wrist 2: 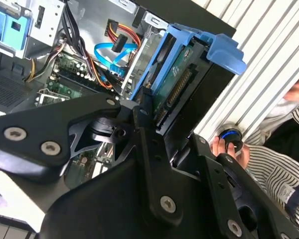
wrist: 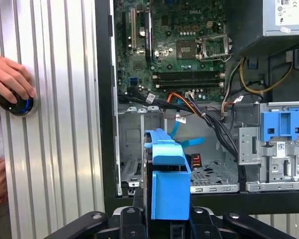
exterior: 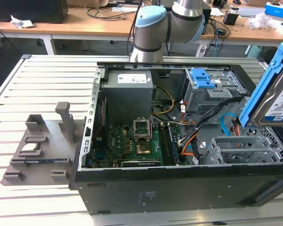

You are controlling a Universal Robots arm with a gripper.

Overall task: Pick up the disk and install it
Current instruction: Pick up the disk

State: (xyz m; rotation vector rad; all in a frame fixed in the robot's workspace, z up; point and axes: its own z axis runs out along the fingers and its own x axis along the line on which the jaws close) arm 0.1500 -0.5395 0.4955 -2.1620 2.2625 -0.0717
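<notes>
Firmly, the hand (wrist 2: 163, 125) grips the disk (wrist 2: 178, 74) edge-on, raised above the open computer case (exterior: 179, 188).

Silver disk (exterior: 272, 89) with blue rails and white-and-blue label; black computer case (exterior: 179, 188); green circuit board (exterior: 132, 143); orange cables (exterior: 187, 147); pale blue cap on the grey arm (exterior: 151, 21); ribbed silver table (exterior: 47, 80); grey-and-white striped sleeve (wrist 2: 276, 169).

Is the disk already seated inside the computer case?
No, in the exterior view the disk is up in the air, above the open case.
</notes>
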